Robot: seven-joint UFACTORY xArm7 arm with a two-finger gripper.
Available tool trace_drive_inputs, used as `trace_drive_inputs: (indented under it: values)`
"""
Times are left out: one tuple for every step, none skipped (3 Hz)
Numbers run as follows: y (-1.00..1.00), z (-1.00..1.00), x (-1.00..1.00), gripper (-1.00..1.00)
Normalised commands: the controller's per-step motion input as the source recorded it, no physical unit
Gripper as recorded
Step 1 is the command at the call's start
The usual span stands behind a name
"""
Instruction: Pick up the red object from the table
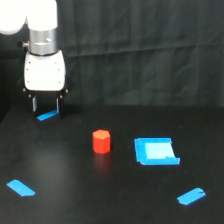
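The red object [101, 141] is a small red-orange hexagonal block standing upright near the middle of the black table [75, 175]. My gripper [46, 106] hangs at the exterior view's upper left, above the table's far part, well away from the block. Its two thin fingers [34, 104] point down with a gap between them and nothing held, so it is open.
A blue square piece [156, 151] lies just to the exterior view's right of the block. Blue tape strips lie below the gripper [47, 116], at the near left [21, 188] and at the near right [191, 196]. A black curtain [150, 50] hangs behind.
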Motion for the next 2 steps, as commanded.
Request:
trace_drive_inputs:
  values:
    - [-0.22, 0.07, 0.02, 0.98]
    - [-0.14, 0.05, 0.03, 0.99]
